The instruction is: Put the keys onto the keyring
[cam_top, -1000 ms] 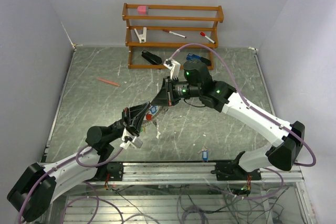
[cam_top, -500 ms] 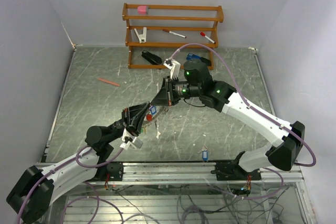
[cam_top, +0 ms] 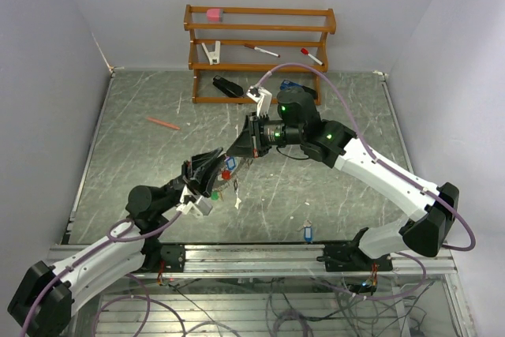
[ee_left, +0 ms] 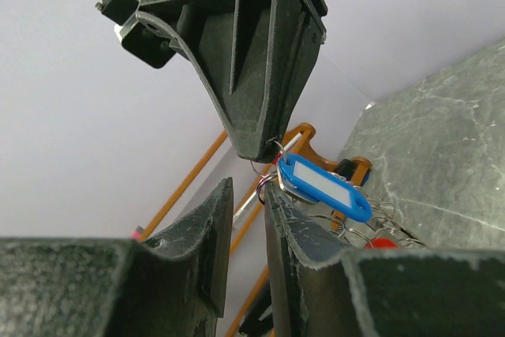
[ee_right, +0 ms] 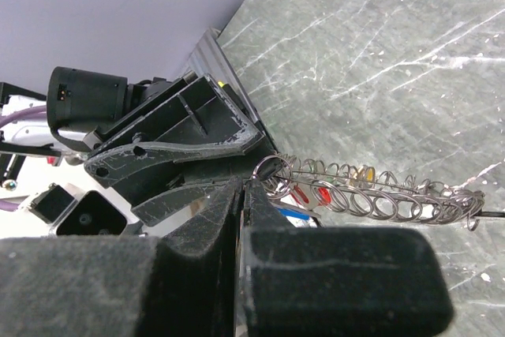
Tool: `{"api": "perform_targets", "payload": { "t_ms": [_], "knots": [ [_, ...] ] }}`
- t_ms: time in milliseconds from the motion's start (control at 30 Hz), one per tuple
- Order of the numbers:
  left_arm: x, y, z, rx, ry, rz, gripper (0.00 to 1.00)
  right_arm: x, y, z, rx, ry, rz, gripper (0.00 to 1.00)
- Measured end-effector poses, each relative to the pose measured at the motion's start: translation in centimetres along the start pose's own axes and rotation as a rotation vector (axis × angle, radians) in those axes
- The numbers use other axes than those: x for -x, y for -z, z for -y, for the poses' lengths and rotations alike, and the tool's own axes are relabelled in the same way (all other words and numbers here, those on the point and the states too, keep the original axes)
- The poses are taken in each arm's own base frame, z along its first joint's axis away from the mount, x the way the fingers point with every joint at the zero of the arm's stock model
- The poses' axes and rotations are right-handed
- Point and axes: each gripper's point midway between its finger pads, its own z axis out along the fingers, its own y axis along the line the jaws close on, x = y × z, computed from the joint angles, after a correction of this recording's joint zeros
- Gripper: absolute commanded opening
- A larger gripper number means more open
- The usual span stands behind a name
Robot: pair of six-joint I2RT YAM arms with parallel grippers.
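Observation:
My right gripper (cam_top: 237, 154) is shut on the thin wire of the keyring (cam_top: 230, 170) and holds it above the table. In the right wrist view the keyring (ee_right: 371, 195) runs to the right of the shut jaws (ee_right: 243, 189), fringed with small rings and red and yellow tags. My left gripper (cam_top: 213, 160) sits just below and left of it, jaws a narrow gap apart (ee_left: 248, 195) with nothing between them. A blue tag (ee_left: 323, 187) and a small split ring hang by its right fingertip. A loose blue-tagged key (cam_top: 307, 234) lies near the front edge.
A wooden rack (cam_top: 260, 45) stands at the back with a pink block, pens and a clip. A black stapler (cam_top: 227, 86) and a blue object (cam_top: 290, 85) lie before it. A red pen (cam_top: 162, 123) lies at the left. A small pale piece (cam_top: 237, 204) lies near the left gripper.
My left gripper has turned a little but has hardly moved from its place. The right arm and the keyring have hardly moved.

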Motion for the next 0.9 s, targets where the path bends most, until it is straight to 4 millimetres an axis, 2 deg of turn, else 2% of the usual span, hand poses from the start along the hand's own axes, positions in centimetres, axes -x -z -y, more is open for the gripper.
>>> {"api": "perform_targets", "payload": {
  "t_ms": [333,633,700,900],
  "knots": [
    [-0.4,-0.1,0.5,-0.037,0.123,-0.052,0.20,0.1,0.0,0.0,-0.002,0.001,0.003,0.00],
    [-0.7,-0.2,1.1,-0.070,0.172,-0.079,0.15,0.0,0.0,0.1,-0.007,-0.001,0.001,0.00],
    [-0.7,-0.1,1.2,-0.071,0.173,-0.082,0.07,0.0,0.1,0.3,-0.012,-0.003,0.000,0.00],
    [-1.1,-0.2,1.0,-0.078,0.139,-0.100,0.07,0.0,0.1,0.5,-0.022,-0.009,-0.002,0.00]
  ]
}}
